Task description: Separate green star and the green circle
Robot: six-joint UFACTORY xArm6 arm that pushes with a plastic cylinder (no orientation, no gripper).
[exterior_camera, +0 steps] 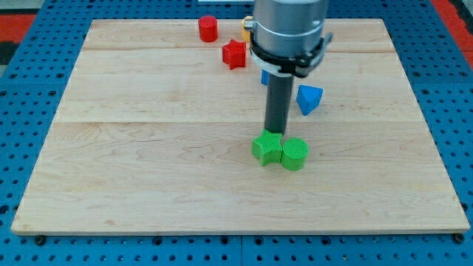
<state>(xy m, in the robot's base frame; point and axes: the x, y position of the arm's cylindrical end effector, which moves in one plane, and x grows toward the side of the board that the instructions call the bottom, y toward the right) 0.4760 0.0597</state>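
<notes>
The green star lies just below the board's middle, touching the green circle on its right. My tip stands right at the top edge of the green star, close to the seam between the two green blocks. The dark rod rises from there to the grey arm body at the view's top.
A blue triangle-like block lies to the right of the rod, another blue block is half hidden behind it. A red star, a red cylinder and a partly hidden yellow block sit near the wooden board's top edge.
</notes>
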